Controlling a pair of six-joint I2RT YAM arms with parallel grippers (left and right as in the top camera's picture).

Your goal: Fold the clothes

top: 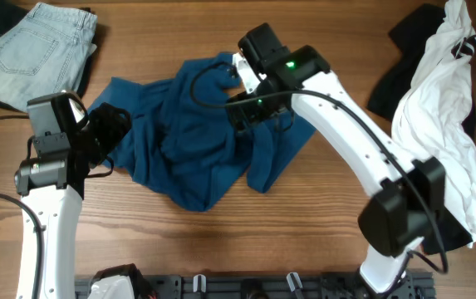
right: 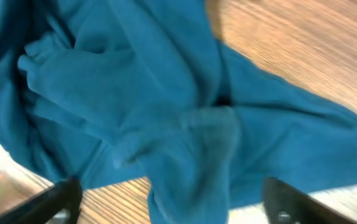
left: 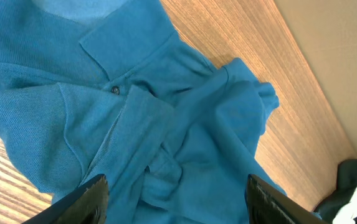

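At table centre: teal polo shirt is lying bunched.
Left gripper: hovering spread, empty, at shirt's 9 o'clock edge.
Right gripper: hovering spread, empty.
Handling: soft, limp; probably pinching sleeve edges.

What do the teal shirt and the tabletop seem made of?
Teal shirt: soft matte knit, likely cotton; fine pebbled texture, limp wrinkles. Tabletop: wood or wood-look laminate, smooth satin finish; straight brown grain lines.
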